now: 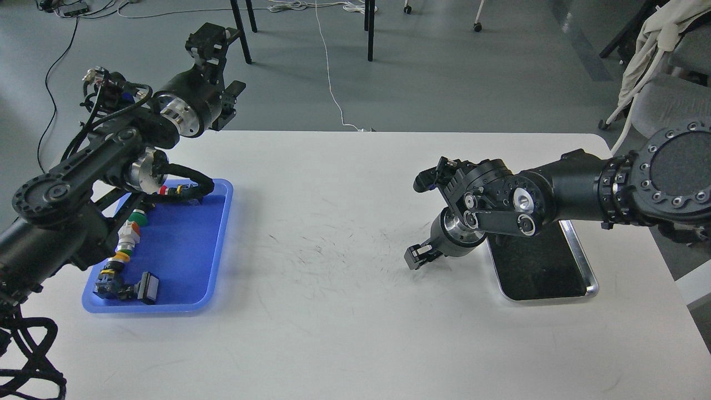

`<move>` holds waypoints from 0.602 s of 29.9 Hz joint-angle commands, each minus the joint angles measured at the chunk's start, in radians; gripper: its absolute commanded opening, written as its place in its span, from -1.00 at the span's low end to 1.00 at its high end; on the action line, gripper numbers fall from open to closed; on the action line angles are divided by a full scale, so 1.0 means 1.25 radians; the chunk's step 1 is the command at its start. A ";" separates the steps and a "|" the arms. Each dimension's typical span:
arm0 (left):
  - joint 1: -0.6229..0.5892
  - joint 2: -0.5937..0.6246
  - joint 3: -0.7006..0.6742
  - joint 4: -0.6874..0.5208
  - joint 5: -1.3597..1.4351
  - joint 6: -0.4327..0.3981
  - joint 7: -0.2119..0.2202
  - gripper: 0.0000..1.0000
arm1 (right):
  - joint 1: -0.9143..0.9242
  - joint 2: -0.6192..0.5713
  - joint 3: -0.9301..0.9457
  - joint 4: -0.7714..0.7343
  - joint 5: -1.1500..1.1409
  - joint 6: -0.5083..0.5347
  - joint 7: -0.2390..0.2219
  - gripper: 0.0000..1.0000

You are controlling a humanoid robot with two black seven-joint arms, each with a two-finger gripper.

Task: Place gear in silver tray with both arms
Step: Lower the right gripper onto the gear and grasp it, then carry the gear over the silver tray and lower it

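The gear is hidden: no gear shows on the white table or on the visible floor of the silver tray (584,262). The tray lies at the right of the table, its far half covered by my right arm. My right gripper (419,259) is down at the table surface just left of the tray's near-left part. It looks small and dark, so I cannot tell its fingers apart. My left gripper (224,65) is raised above the table's far left corner, with its fingers spread and nothing between them.
A blue plastic tray (221,239) at the left holds several small coloured parts (129,240). My left arm (83,178) hangs over its far-left part. Chair legs and cables are on the floor beyond the table. A chair with cloth stands at the far right.
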 commanded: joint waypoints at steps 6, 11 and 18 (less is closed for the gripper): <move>-0.001 0.001 0.000 0.000 0.000 0.000 -0.005 0.96 | -0.003 0.002 0.000 -0.021 -0.015 0.000 0.009 -0.13; -0.001 -0.001 0.000 0.000 0.000 0.000 -0.007 0.96 | -0.006 0.002 0.000 -0.018 -0.015 0.000 0.009 -0.17; -0.002 0.001 0.000 0.000 0.000 0.000 -0.007 0.96 | -0.008 0.002 0.000 -0.018 -0.017 0.000 0.013 -0.28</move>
